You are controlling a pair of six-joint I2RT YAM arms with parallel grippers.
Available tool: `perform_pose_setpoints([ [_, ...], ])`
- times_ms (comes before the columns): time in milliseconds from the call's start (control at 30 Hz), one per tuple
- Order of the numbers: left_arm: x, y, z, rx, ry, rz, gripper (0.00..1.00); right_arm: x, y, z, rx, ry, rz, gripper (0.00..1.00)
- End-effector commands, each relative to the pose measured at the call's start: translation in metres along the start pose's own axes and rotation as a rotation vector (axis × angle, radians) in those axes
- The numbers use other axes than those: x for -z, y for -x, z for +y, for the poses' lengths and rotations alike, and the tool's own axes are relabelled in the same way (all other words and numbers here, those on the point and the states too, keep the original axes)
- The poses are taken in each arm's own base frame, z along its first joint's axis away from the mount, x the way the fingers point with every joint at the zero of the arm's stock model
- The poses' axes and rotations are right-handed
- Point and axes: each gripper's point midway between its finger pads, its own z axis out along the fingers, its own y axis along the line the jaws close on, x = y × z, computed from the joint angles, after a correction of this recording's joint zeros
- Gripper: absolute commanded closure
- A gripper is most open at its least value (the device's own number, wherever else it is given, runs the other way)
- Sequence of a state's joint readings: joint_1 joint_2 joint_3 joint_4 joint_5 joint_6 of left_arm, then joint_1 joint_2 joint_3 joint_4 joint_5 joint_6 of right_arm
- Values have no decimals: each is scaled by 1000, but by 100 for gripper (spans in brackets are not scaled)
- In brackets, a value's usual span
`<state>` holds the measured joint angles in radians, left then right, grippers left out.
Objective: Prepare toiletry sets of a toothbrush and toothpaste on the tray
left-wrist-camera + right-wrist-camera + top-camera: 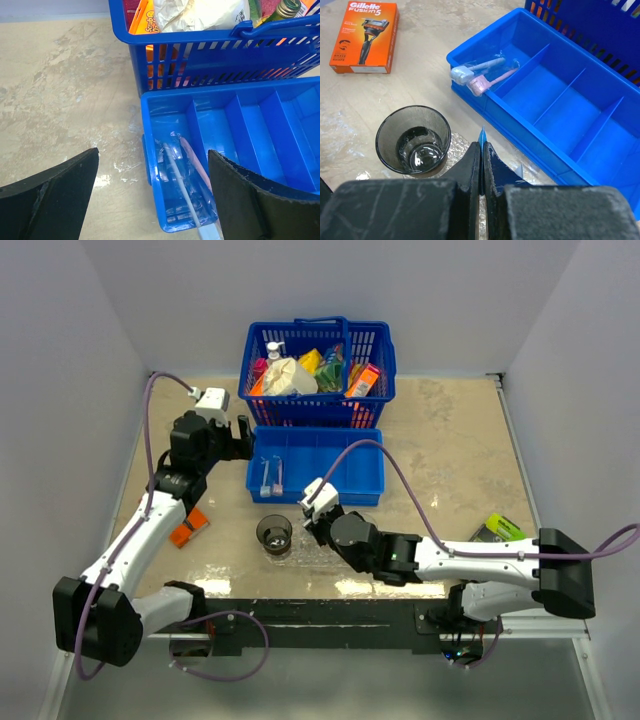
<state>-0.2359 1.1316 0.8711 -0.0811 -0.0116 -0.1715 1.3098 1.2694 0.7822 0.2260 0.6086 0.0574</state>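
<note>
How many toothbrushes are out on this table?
2. Both lie side by side in the end compartment of the blue bin: a pale-headed toothbrush and a pink-headed toothbrush. More may hide in the basket.

Two clear-wrapped toothbrushes (271,477), one white-headed and one pink, lie side by side just left of the worktop's centre. The clear, bumpy tray (312,558) lies flat at the middle of the near edge, with a smoky cup (274,534) upright on it. Above it, only a pale-blue edge of the toothpaste (482,133) shows.
</note>
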Motion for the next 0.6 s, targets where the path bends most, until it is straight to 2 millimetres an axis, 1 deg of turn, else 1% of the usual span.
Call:
perform_pose_setpoints([
  [0,1,23,-4,-16,-14,-53,7,0,24,-4,-88,-37,-100,100],
  [467,-1,21,-3,-16,-13,-44,7,-6,7,-4,-111,-55,-97,100],
  [500,-1,20,-7,-17,-32,-41,7,-6,8,-4,-114,-55,-102,100],
  [567,-2,19,-8,-16,-38,-37,7,-7,3,-4,-109,-60,-95,100],
])
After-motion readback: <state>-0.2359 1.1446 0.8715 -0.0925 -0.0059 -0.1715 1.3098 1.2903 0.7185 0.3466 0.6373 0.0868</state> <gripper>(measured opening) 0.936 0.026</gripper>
